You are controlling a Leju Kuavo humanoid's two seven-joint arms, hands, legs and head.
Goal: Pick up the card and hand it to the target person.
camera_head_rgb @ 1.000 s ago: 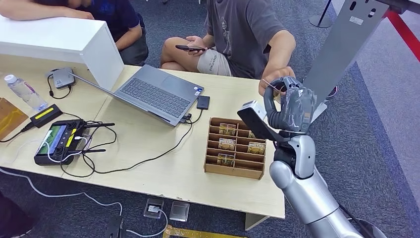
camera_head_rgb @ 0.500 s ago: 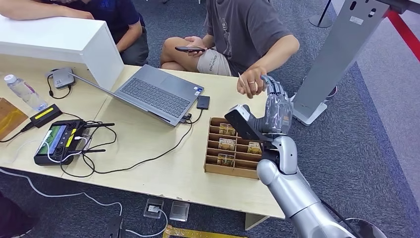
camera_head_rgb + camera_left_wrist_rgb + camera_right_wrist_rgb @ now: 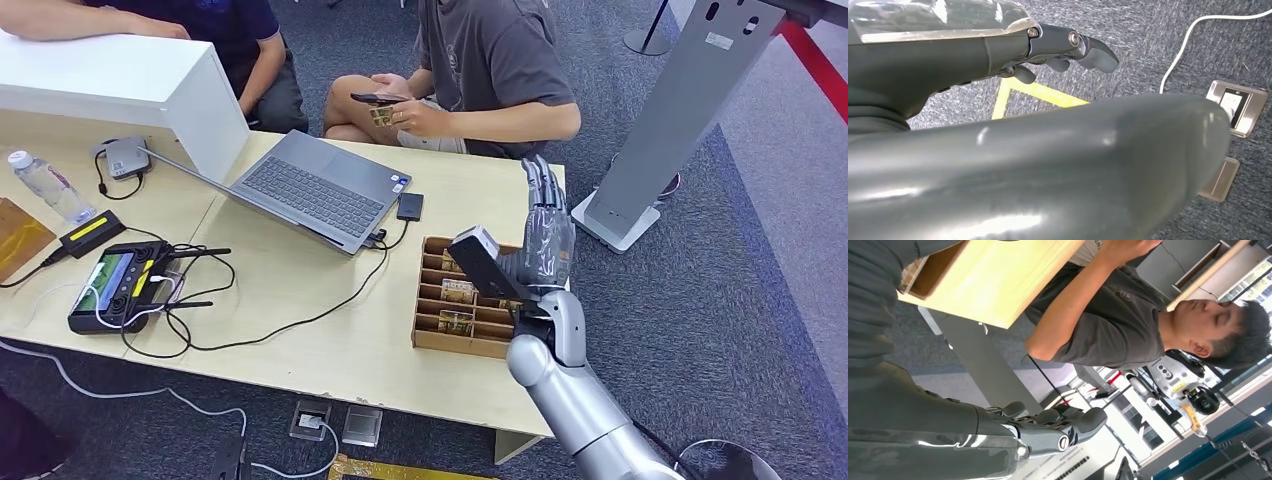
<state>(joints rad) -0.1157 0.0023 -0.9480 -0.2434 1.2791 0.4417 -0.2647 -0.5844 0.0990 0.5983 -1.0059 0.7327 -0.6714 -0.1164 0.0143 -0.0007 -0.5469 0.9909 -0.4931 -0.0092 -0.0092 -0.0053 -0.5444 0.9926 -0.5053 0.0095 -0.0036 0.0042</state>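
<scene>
Hanging low on my left side, my left hand [image 3: 1058, 50] is pointing at the carpet, its fingers loosely curled with nothing between them, well away from everything on the table [image 3: 300, 290].

Moving rightward across the table, the brown divided tray [image 3: 476, 345] is sitting near the right edge, and several cards are standing tilted in its slots, long sides running along the dividers.

Just past it, my right hand [image 3: 545, 235] is standing upright over the tray's right end, near the table's right edge, fingers stretched out straight and apart, palm empty. I am holding nothing in it.

The card [image 3: 381, 117] I take to be the task's one is lying away from me and to the left of that hand, beyond the table's far edge: the seated person [image 3: 490, 60] is holding a small card in the hand beside their phone [image 3: 372, 98]. I cannot read its face.

Judging from this, the hand-over looks done, and my right hand is the nearer one to the tray if another card is wanted.
</scene>
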